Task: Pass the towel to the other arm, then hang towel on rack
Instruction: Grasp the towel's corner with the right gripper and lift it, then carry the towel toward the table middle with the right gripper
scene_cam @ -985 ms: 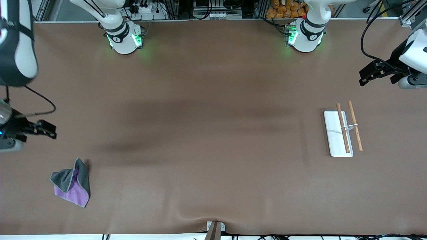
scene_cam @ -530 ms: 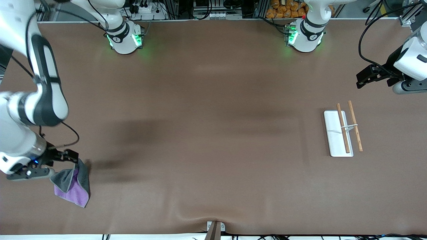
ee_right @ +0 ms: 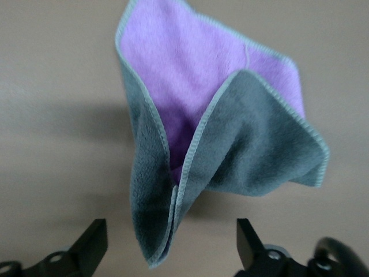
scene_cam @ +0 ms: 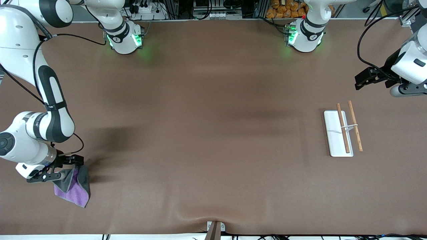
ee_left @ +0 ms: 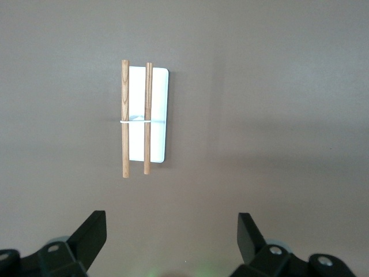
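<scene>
Since a second ago the right claw (scene_cam: 66,167) has swung in from the edge of the tabletop (scene_cam: 206,133) and come down onto the towel (scene_cam: 75,186), while the left claw (scene_cam: 362,80) has drifted only a little, nearer to the rack (scene_cam: 343,133). The towel lies crumpled on the tabletop at the right arm's end, well apart from the rack and nearer to the front camera than it, grey folds raised over the purple face. The right claw is spread wide with its fingers (ee_right: 92,245) on either side of the raised grey fold of the towel (ee_right: 213,127), at the towel's edge farther from the front camera; they have not closed on the cloth. The left claw hangs over bare tabletop near the rack, toward the robots' bases from it, its fingers (ee_left: 89,234) also spread wide, and the rack (ee_left: 144,118) shows between them in the left wrist view, lying flat with both rods across its white plate.
</scene>
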